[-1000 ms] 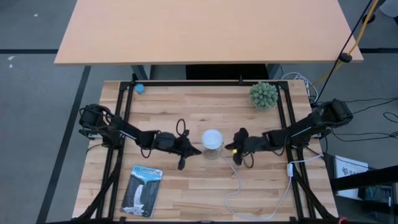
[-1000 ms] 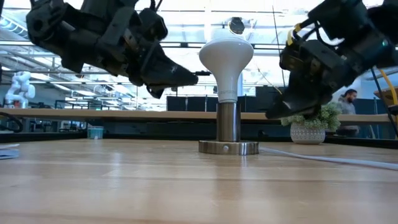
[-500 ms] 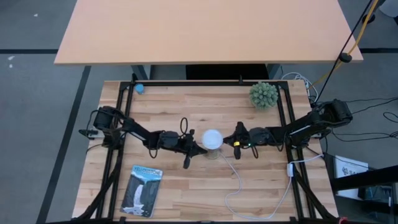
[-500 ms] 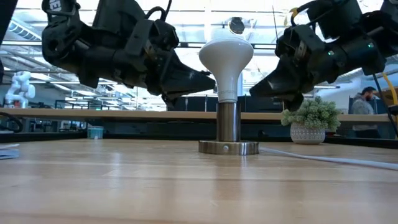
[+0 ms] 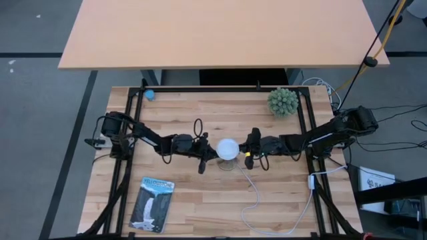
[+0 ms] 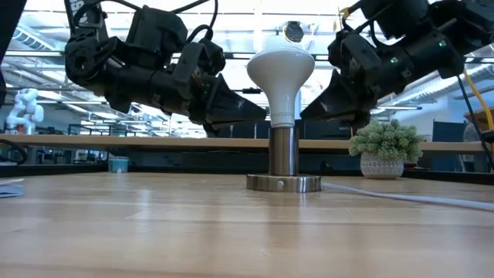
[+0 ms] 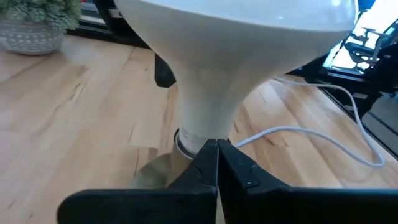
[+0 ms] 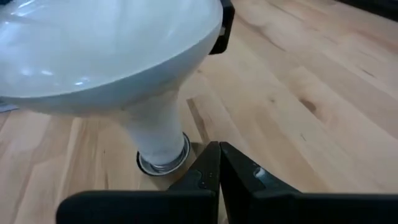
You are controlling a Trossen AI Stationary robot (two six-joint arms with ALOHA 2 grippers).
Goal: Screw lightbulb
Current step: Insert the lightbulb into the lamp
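The white frosted lightbulb (image 5: 227, 149) stands upright, its screw end in the metal socket base (image 6: 283, 182) at the table's middle. My left gripper (image 6: 265, 117) is shut and comes level from the table's left, its tips at the lower end of the bulb's cone neck (image 7: 205, 127). My right gripper (image 6: 302, 116) is shut and comes from the table's right at the same height. In the right wrist view its tips (image 8: 219, 146) stand a little beside the neck (image 8: 155, 137), apart from it. My left gripper has its shut fingertips (image 7: 217, 146) right at the lower end of the bulb's neck (image 7: 200, 132), level from the table's left. I cannot tell whether they touch it. My right gripper touches nothing that shows.
A white cord (image 5: 267, 207) runs from the socket base toward the near right edge. A spiky green plant in a pot (image 5: 283, 101) stands at the far right. A flat package (image 5: 153, 203) lies near left, and a small blue thing (image 5: 149, 95) far left.
Both shut grippers have closed in on the bulb's neck, the left toward the table's right, the right toward the table's left. The right one has also risen and tipped slightly, still slanting down. The bulb and base have stayed still.
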